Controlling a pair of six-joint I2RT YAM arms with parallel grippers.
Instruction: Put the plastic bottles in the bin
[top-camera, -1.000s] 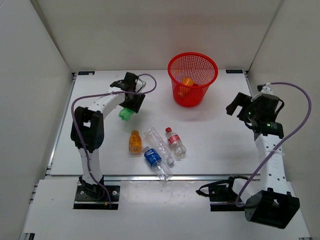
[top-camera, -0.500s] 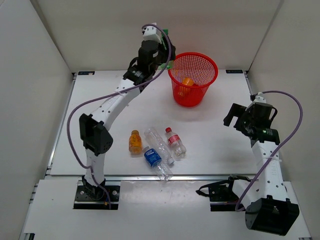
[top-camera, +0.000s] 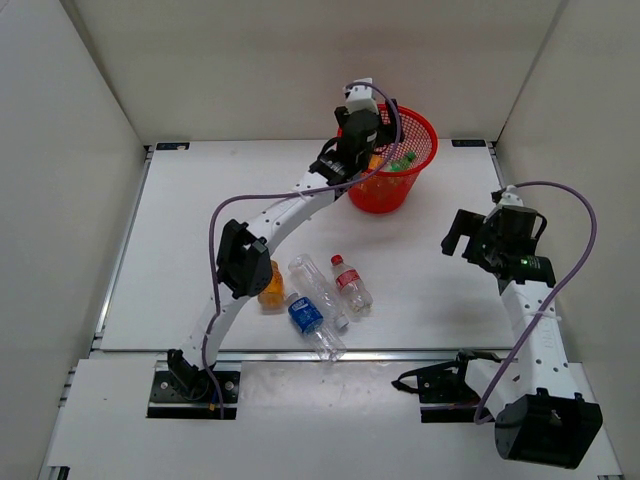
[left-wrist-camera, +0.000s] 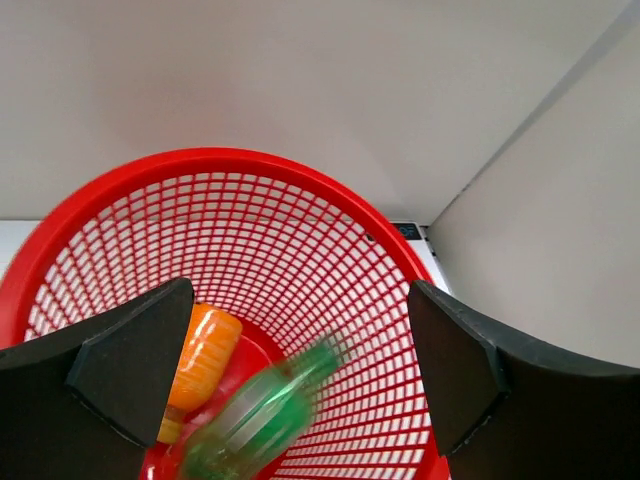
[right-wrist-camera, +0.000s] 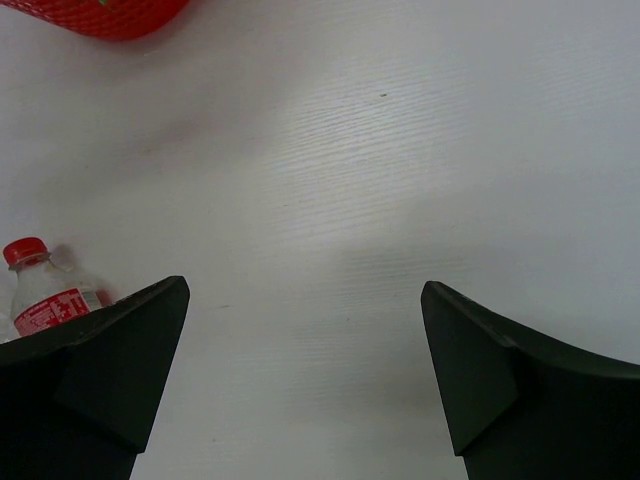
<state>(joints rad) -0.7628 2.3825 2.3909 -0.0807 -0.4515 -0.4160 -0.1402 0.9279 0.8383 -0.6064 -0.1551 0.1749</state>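
My left gripper (left-wrist-camera: 300, 335) hangs open over the red mesh bin (left-wrist-camera: 300, 165), at its left rim in the top view (top-camera: 421, 128). A green bottle (left-wrist-camera: 258, 418), blurred, is loose below the fingers inside the bin (top-camera: 403, 160), beside an orange bottle (left-wrist-camera: 200, 360). On the table lie another orange bottle (top-camera: 270, 288), half under the left arm's elbow, a plain clear bottle (top-camera: 317, 288), a red-label bottle (top-camera: 352, 286) and a blue-label bottle (top-camera: 307, 316). My right gripper (right-wrist-camera: 305, 330) stands open over bare table, right of the red-label bottle (right-wrist-camera: 42, 297).
White walls close in the table on the left, back and right. The left arm stretches diagonally from the near left to the bin (right-wrist-camera: 110, 12). A purple cable (top-camera: 575, 250) loops off the right arm.
The left arm swung from the table's left up over the bin with the green bottle, then opened and let it drop in. The right arm shifted slightly left.
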